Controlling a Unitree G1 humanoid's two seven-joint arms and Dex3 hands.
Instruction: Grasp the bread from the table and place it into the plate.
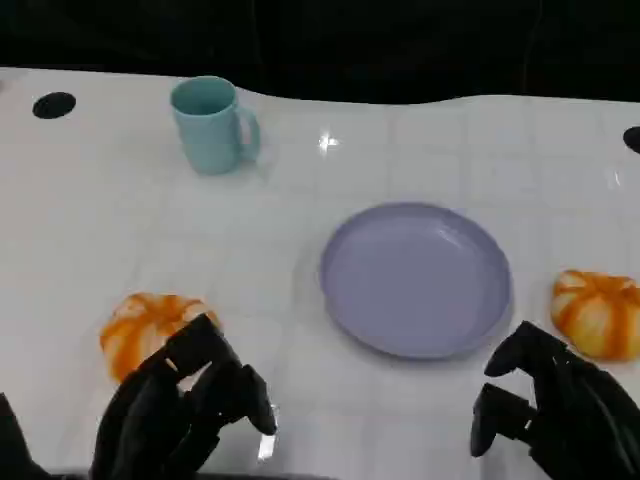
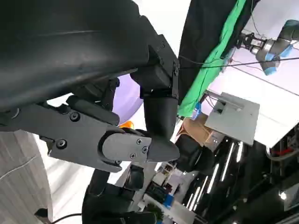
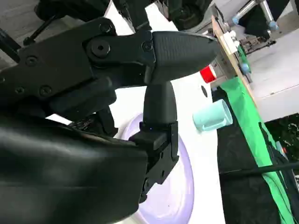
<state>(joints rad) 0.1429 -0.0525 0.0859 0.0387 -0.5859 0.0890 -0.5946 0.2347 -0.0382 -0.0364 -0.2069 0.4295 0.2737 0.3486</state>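
Two orange-and-white striped bread pieces lie on the white table: one [image 1: 148, 326] at the near left, the other [image 1: 598, 312] at the near right. Between them sits the empty lavender plate [image 1: 415, 278]. My left hand [image 1: 185, 412] hovers just in front of the left bread, its fingers apart and holding nothing, with the fingertips [image 1: 205, 340] overlapping the bread's near edge. My right hand [image 1: 556, 405] sits near the front edge, in front of the right bread, also empty. The left wrist view shows a sliver of the plate [image 2: 128, 100] and of a bread [image 2: 125, 124] past the fingers.
A teal mug [image 1: 211, 124] stands at the far left of the table; it also appears in the right wrist view as the mug [image 3: 213, 115] beyond the plate [image 3: 174, 196]. Dark round holes [image 1: 54, 104] mark the table's far corners. A green cloth [image 3: 254, 121] hangs behind the table.
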